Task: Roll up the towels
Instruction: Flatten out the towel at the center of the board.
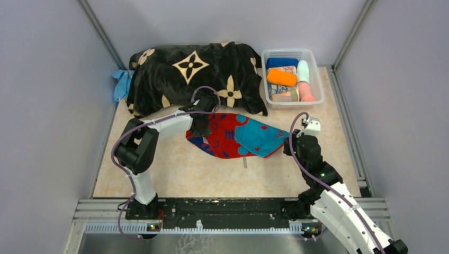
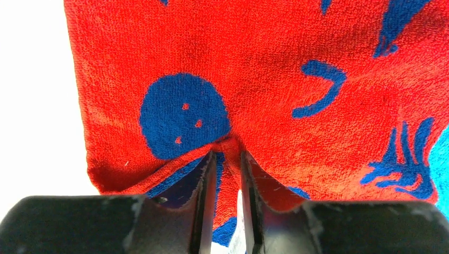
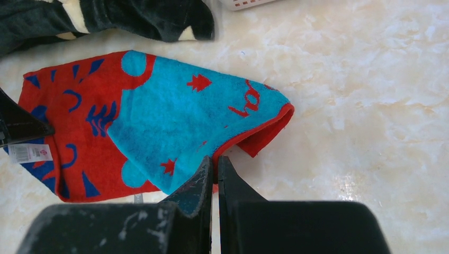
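A red-and-turquoise patterned towel [image 1: 233, 136] lies spread on the table in front of the black blanket. My left gripper [image 1: 201, 124] is at its left red end. In the left wrist view, the left gripper [image 2: 227, 153] is closing its jaws on a raised fold of the towel [image 2: 254, 63]. My right gripper [image 1: 288, 145] is at the towel's right end. In the right wrist view, the right gripper [image 3: 215, 161] is shut on the red hem of the towel [image 3: 180, 116], which is folded over there, turquoise side up.
The black flowered blanket [image 1: 174, 79] fills the back of the table. A light blue cloth [image 1: 120, 84] sticks out at its left edge. At the back right, a white basket [image 1: 294, 104] holds several rolled towels, among them an orange one [image 1: 281, 78] and a pink one [image 1: 306, 95].
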Robot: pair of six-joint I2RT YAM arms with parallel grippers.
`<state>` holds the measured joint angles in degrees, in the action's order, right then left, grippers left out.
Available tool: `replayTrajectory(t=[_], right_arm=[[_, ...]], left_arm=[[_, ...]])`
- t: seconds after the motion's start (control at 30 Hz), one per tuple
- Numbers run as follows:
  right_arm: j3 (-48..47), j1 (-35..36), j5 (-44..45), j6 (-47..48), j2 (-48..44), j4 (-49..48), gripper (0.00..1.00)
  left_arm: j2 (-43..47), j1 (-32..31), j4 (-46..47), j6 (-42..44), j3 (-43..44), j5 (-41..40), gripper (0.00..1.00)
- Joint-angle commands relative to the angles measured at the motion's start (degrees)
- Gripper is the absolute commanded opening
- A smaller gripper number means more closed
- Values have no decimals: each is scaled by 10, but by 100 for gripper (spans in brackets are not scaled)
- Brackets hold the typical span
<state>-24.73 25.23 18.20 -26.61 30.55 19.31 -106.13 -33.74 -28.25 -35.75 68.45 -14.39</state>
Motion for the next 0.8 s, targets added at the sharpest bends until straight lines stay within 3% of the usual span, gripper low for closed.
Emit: replayTrajectory(t=[0.0,0.3,0.77], right_arm=[[-2,-4,0,7,-1,-24,0],[-6,-4,-11,6,4,-31,0],[-108,-4,30,50,41,-2,0]], left_arm=[[-16,-1,-23,3,-17,-23,25],[54,1,-41,-11,-59,-59,3],[374,32,-75,-28,-115,-138,2]])
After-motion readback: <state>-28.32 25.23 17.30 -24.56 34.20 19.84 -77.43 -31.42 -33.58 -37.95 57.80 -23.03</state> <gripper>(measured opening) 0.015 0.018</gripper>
